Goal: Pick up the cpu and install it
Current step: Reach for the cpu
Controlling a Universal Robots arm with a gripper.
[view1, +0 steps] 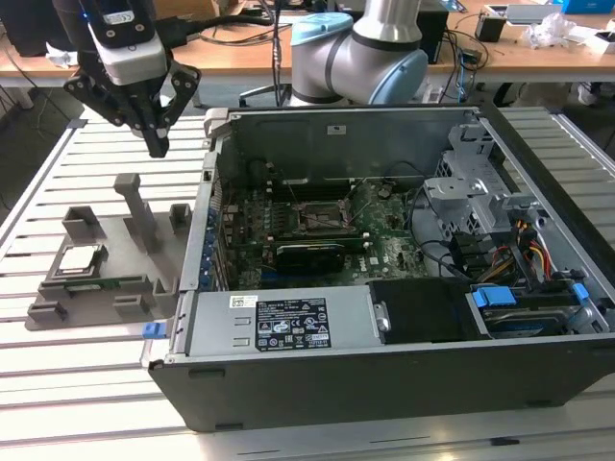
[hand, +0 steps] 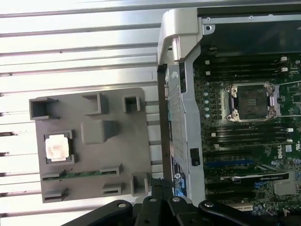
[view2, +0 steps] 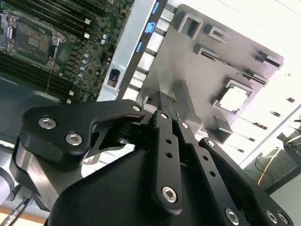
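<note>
One gripper (view1: 157, 146): closed, fingers pressed together into a single tip, nothing held.
Pose: tip points straight down; black linkages splay out to either side above it, wrist body upright on top.
Height: hangs in the air well above the grey tray (view1: 120, 240), touching nothing.
Arm (view1: 370, 53): grey joint with a blue cap, seen behind the far wall of the case (view1: 336, 144).
Nearest part: upright post (view1: 135, 206) on the tray stands below the tip, apart from it.
cpu (view1: 79, 259): lies flat in a square pocket of the tray, silver top up, on the tray's side toward the exterior view's left; well apart from the gripper.
Pocket edge: low raised grey rim around the cpu; its top face is fully exposed from above.
Tray edge: side toward the exterior view's right sits just beside the case wall, which rises higher than the tray.
Socket (hand: 250, 100): on the green board inside the open-topped case, metal frame around a black centre; the case wall stands between it and the tray.
Socket surroundings: dark card (view1: 307, 254) just on its near side, memory slots alongside, cables and a drive cage toward the exterior view's right.
Open room: air above the tray is free; bare slats of the table (view1: 96, 384) show around the tray toward the exterior view's left and on the near side.
</note>
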